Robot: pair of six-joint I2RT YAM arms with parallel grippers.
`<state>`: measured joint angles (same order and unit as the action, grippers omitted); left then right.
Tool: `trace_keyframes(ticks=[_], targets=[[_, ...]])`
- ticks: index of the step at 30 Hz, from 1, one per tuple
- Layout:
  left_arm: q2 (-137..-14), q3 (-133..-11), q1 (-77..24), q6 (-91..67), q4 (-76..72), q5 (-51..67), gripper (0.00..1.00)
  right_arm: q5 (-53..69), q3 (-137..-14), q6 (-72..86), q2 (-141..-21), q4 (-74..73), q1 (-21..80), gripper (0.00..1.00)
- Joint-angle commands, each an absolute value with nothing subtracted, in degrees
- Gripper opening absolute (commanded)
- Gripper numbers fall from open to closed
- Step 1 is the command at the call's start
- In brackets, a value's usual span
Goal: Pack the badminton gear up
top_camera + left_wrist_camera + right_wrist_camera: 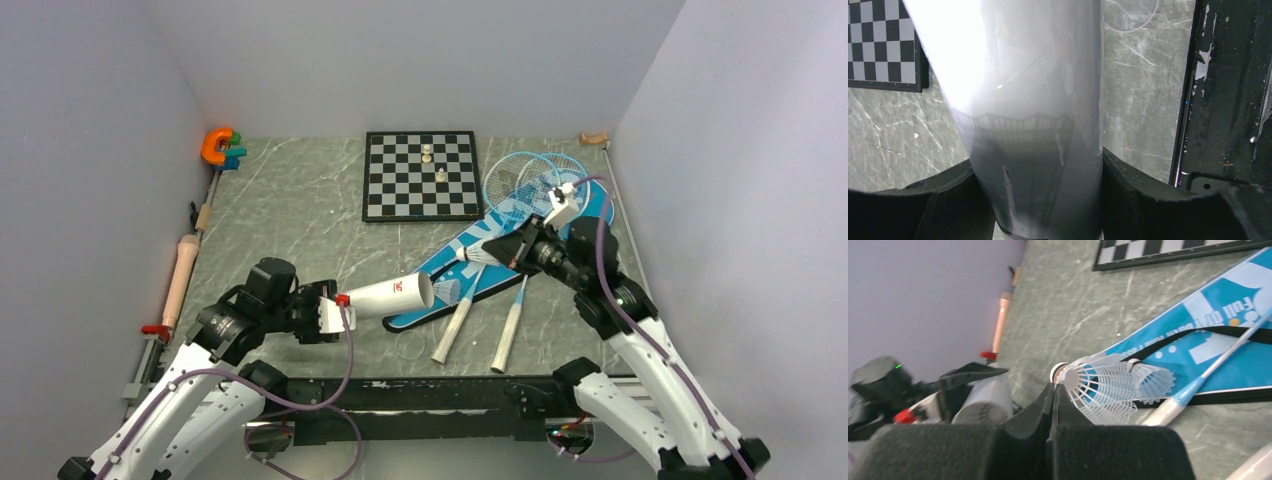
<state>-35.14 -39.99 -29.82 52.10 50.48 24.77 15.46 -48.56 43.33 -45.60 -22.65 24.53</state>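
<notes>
My left gripper (335,312) is shut on the long white tube (390,295) and holds it lying with its open end to the right. In the left wrist view the tube (1033,100) fills the space between both fingers (1143,200). My right gripper (503,250) is shut on a white shuttlecock (1098,385), pinched at its edge above the blue bag (452,262). A second shuttlecock (1153,380) lies in front of it and to the left, by the tube's mouth. Two light-blue rackets (520,180) lie across the bag, with their white handles (508,335) pointing to the near edge. The tube's open mouth (983,407) faces the right gripper.
A chessboard (421,175) with a few pieces lies at the back centre. A tan rolling pin (181,280) lies along the left wall, and an orange clamp-like thing (218,147) sits in the back left corner. A clear ring (410,347) lies on the table near the handles.
</notes>
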Motion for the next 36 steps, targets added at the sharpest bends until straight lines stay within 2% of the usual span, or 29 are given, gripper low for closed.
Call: trace_keyframes(ticks=[1, 9, 19, 29, 30, 34, 36], targets=[[-35.61, -40.08, -29.48, 50.59, 46.48, 26.76, 0.56, 20.97, -49.65, 47.76, -39.63, -25.52, 25.54, 0.00], [-37.66, -40.63, -29.46, 49.53, 44.58, 25.36, 0.55, 24.56, -49.65, 52.51, -37.89, -20.08, 28.58, 0.00], [-39.07, -42.19, -29.42, 49.36, 44.39, 24.85, 0.55, 12.26, -52.10, 52.25, -45.10, -16.39, 45.34, 0.00], [-38.39, -42.46, -29.36, 49.63, 45.06, 25.50, 0.55, 10.55, -51.04, 55.78, -50.15, -8.17, 49.54, 0.00], [-38.34, -42.45, -29.33, 49.60, 45.11, 25.53, 0.55, 10.77, -50.42, 56.48, -50.68, -6.99, 49.91, 0.01], [-37.90, -42.45, -29.28, 49.66, 45.37, 25.76, 0.55, 11.66, -48.49, 58.83, -50.92, -4.07, 50.54, 0.15], [-37.64, -42.19, -29.28, 49.67, 45.34, 25.84, 0.54, 11.57, -48.08, 59.14, -50.12, -4.11, 50.53, 0.30]])
